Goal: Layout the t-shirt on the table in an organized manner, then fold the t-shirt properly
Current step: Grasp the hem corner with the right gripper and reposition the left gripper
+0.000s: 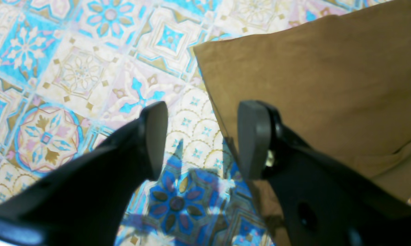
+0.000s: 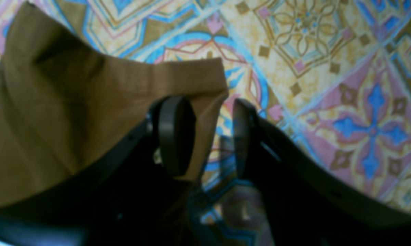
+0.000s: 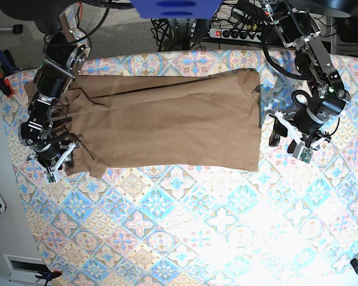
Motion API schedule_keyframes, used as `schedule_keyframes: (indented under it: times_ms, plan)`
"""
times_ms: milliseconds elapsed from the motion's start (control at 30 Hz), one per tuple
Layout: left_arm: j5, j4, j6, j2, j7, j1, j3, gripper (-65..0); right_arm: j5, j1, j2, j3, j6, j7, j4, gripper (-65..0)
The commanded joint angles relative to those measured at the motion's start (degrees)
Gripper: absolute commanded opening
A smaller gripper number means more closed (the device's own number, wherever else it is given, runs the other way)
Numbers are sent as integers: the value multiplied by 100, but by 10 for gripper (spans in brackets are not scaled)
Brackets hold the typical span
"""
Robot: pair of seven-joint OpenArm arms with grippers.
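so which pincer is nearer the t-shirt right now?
Right. The right pincer straddles the sleeve edge of the t-shirt, one finger over the fabric. The left pincer sits open just off the hem corner, over the table.

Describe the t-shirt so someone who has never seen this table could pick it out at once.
Find the table, covered in a pastel cloth of blue, pink and cream tiles. Across its far half lies the t-shirt, spread lengthwise between the two arms. It is the only plain thing there: a tan-brown stretch of fabric with no print, against the busy pattern all around it.
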Motion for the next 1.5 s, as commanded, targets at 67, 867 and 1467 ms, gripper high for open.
schedule_keyframes:
  times_ms: [67,867,1467]
  plan:
    - [-103,88,-10,-58,-119,-78,-16,-330,-52,78,70,83,52,-115,42,-429]
    - [802,-4650,-10,-542,-154,-2742,178,-270,-333,43,70,57,52,-115,226,-430]
    - [811,-4879,-10,47,-365,-2627,881,-338,-825,43,70,92,52,-71,235,-430]
